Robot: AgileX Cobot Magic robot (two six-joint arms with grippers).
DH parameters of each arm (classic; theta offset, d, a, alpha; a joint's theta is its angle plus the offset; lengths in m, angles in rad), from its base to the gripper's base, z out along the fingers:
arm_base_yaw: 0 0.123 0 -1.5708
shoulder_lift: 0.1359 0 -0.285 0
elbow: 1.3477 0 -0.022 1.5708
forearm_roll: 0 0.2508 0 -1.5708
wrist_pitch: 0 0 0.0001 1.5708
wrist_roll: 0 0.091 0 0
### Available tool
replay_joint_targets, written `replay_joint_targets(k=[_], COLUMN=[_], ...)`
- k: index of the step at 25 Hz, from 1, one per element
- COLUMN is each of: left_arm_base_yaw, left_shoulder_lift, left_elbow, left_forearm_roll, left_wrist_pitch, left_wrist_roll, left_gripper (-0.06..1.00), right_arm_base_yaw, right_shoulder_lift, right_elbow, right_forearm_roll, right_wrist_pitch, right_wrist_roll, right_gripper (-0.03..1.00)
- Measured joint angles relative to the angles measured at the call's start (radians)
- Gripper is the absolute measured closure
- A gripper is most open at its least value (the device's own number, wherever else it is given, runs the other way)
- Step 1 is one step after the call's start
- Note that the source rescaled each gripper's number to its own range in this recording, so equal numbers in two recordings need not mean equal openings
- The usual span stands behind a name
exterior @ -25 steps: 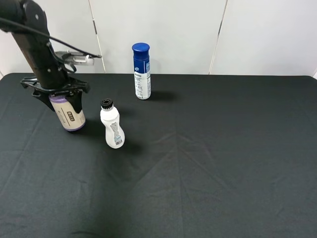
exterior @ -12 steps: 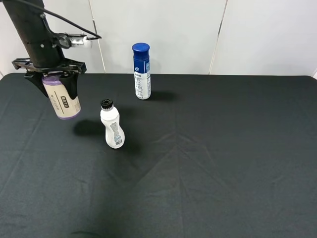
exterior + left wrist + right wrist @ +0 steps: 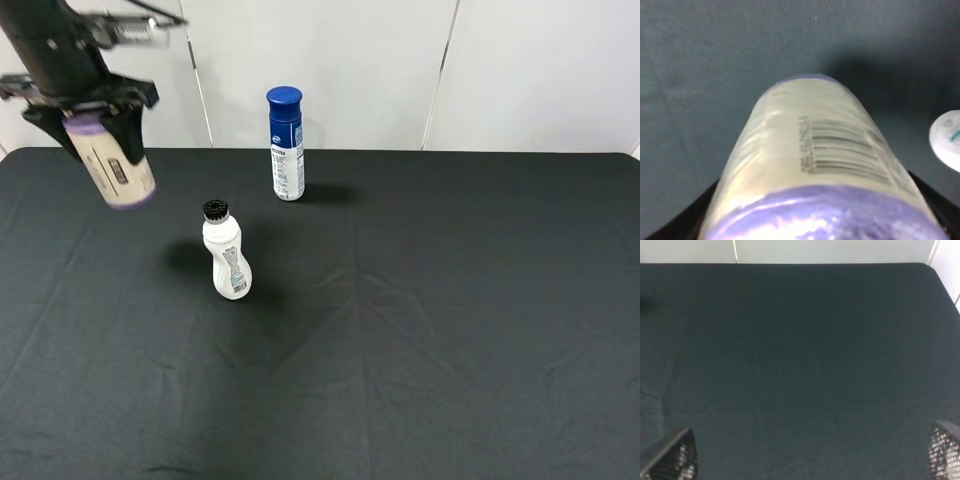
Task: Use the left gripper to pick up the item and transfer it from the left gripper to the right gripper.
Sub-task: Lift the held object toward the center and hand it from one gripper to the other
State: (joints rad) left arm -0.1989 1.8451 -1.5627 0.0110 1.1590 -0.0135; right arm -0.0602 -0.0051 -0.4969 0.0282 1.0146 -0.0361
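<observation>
We take the white bottle (image 3: 226, 252) as our marker. The item (image 3: 112, 168) hangs in the air up and to the left of it, clear of the table (image 3: 450, 300); its shadow lies on the cloth just beside the bottle. The left gripper (image 3: 92, 130) has its jaws clenched on the item's upper part, one black finger on either flank, and the left wrist view shows the cream wrap and barcode (image 3: 840, 155) filling the space between them. The item's long axis is steep but tilted; the free lilac end points down and leans toward the white bottle, while the gripped end leans away from it. The blue-capped bottle (image 3: 286, 143) stands behind the white bottle, slightly to its right, and apart from both item and arm.

The right gripper (image 3: 807, 455) does not appear in the high view. Its own camera shows its jaws spread wide with nothing between them, over bare table. So we judge it to be well off on the far side of the white bottle from the item; the handover turns on closing that gap, and the bare lower end is the part free for the right jaws to take.
</observation>
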Motion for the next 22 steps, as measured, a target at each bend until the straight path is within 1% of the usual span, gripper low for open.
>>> replay_joint_targets(k=[3, 7, 10, 17, 19, 22], left_arm_base_yaw=[0.0, 0.0, 0.0, -0.004, -0.009, -0.047], left_shoulder_lift=[-0.054, -0.122, -0.164, -0.212, -0.215, -0.217], left_elbow=[0.0, 0.0, 0.0, 0.0, 0.0, 0.0], left_forearm_roll=[-0.002, -0.051, -0.128, -0.34, -0.395, -0.415], left_wrist_pitch=[0.001, 0.002, 0.002, 0.002, 0.002, 0.002], left_wrist_roll=[0.0, 0.0, 0.003, 0.071, 0.105, 0.156], left_gripper=[0.94, 0.94, 0.94, 0.94, 0.94, 0.94], right_arm_base_yaw=[0.0, 0.0, 0.0, 0.0, 0.0, 0.0], right_shoulder_lift=[0.0, 0.0, 0.0, 0.0, 0.0, 0.0], right_elbow=[0.0, 0.0, 0.0, 0.0, 0.0, 0.0], right_forearm_roll=[0.0, 0.0, 0.0, 0.0, 0.0, 0.0], right_wrist_pitch=[0.0, 0.0, 0.0, 0.0, 0.0, 0.0], right_wrist_roll=[0.0, 0.0, 0.0, 0.0, 0.0, 0.0], right_gripper=[-0.03, -0.03, -0.03, -0.03, -0.03, -0.03])
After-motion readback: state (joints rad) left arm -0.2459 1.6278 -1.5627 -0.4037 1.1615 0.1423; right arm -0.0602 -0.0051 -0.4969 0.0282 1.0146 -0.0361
